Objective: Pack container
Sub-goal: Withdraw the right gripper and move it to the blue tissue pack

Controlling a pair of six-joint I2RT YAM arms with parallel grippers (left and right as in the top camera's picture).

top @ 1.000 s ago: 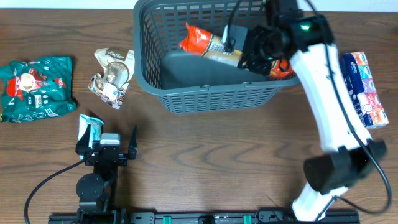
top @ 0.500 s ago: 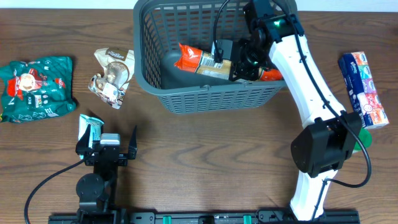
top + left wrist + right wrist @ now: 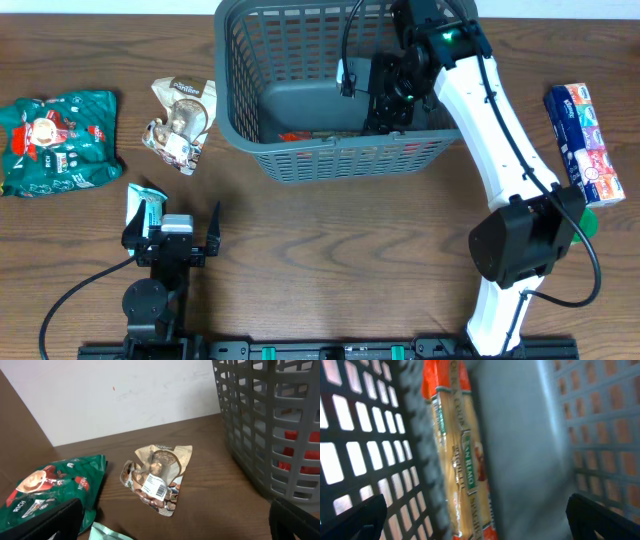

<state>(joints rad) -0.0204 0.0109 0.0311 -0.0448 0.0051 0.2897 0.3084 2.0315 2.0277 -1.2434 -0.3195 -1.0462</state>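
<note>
- left claw [image 3: 172, 235] sits low at the near edge of the table [image 3: 350, 250], fingers spread, empty.
- container [image 3: 300, 160] stands far centre; the spaghetti packet [image 3: 462, 460], held aloft a second ago, now lies on its floor against the near wall.
- right arm arches in from the right; right claw [image 3: 383, 100] is inside the container, spread, gripping nothing.

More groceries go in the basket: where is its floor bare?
Bare: the left and far floor of the basket, between its left wall and the spaghetti packet along the near wall. Crowded: the right end, under the right gripper.
</note>
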